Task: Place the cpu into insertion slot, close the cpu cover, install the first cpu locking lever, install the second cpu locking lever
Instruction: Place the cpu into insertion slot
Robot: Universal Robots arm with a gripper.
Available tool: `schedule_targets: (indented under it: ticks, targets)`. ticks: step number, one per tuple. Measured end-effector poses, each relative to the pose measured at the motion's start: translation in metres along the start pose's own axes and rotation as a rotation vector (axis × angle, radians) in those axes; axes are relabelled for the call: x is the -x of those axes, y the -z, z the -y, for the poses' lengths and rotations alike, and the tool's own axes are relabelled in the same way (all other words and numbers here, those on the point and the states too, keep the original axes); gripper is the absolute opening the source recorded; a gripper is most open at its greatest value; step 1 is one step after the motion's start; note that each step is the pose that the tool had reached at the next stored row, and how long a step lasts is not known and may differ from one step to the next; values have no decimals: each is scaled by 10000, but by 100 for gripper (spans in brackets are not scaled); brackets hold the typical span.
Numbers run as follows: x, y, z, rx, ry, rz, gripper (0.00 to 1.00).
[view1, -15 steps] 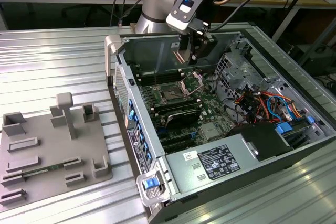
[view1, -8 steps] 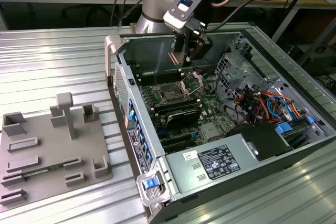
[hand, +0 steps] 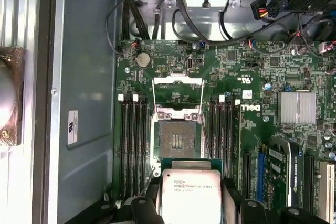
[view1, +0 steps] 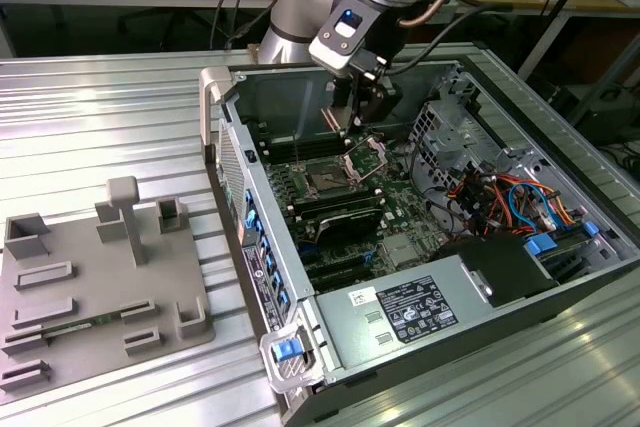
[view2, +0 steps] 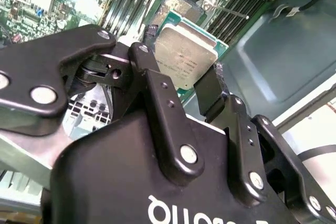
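In the exterior view the power supply [view1: 410,312] lies nearest. At its eleven o'clock the gripper [view1: 358,127] hangs above the bare socket [view1: 328,179], with the cpu cover [view1: 366,155] raised at the socket's two o'clock. In the second wrist view the gripper's black body is closest, and its fingers [view2: 155,85] pinch the cpu [view2: 186,59] by opposite edges. In the first wrist view the clamped cpu is not yet seated in the socket.

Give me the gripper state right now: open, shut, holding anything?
Gripper: shut on the cpu, which is held over the motherboard. The insertion slot is empty and the cpu cover is raised.
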State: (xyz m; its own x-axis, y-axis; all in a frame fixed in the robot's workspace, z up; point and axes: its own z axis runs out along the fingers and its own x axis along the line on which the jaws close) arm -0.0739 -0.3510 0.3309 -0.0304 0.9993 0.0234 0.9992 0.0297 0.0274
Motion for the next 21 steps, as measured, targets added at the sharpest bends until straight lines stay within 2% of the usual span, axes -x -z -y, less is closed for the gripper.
schedule_targets:
  ticks: [4, 6, 8, 13, 21]
  targets:
    - [1, -28, 1, 250, 6, 7, 55]
    - [1, -50, 1, 313, 8, 8, 55]
    - [3, -110, 3, 314, 9, 10, 55]
    - [5, -208, 6, 316, 8, 11, 55]
    - [6, -228, 6, 316, 8, 19, 55]
